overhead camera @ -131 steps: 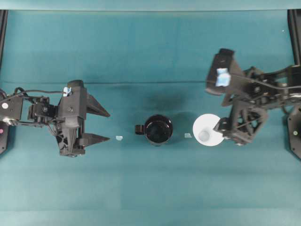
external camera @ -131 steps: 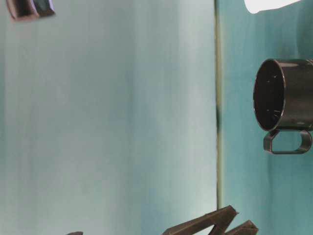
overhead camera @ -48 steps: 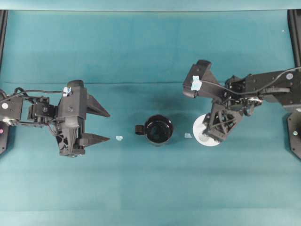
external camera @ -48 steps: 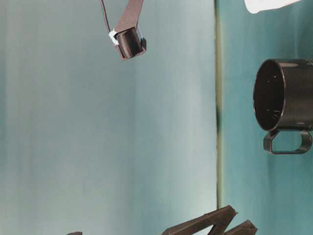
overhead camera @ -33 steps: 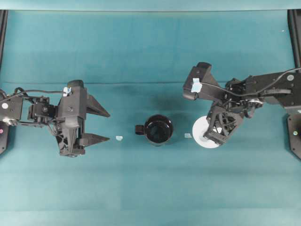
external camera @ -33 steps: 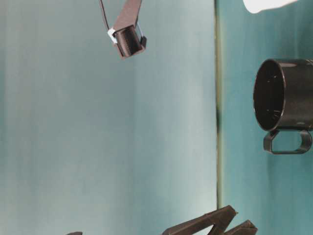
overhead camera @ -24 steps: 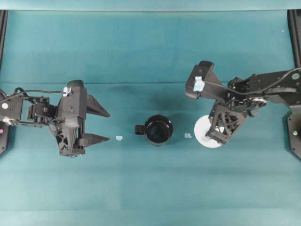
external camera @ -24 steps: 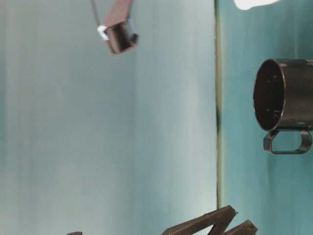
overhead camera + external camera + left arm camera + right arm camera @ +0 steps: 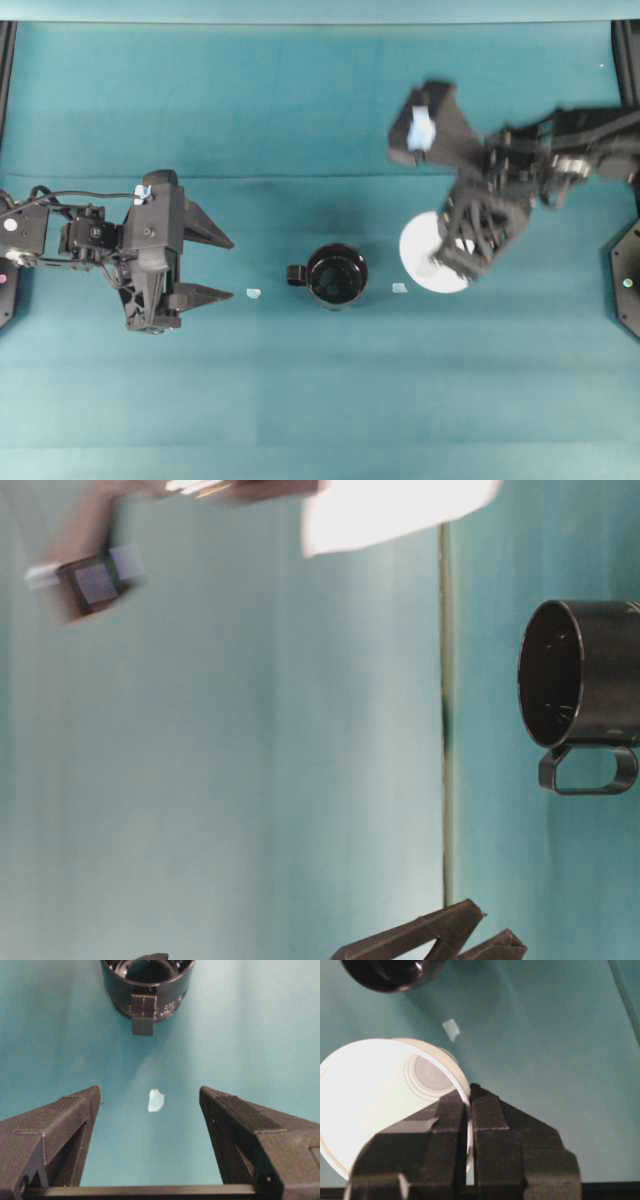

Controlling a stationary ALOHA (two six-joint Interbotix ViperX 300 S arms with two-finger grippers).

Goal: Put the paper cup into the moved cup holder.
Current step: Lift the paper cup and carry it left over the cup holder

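The white paper cup hangs clear of the teal table, just right of the cup holder, and looks blurred in the table-level view. My right gripper is shut on the cup's rim, one finger inside the wall and one outside, with the cup's round base showing inside. The cup holder is a glossy black mug standing upright at the table's middle, handle toward the left. My left gripper rests open at the left, nothing between its fingers.
Two small pale scraps lie on the cloth, one left of the mug and one right of it. Black frame posts stand at the far left and far right edges.
The right gripper closed on the paper cup's rim and raised it off the table, drifting slightly back. The mug and the left arm stayed put.
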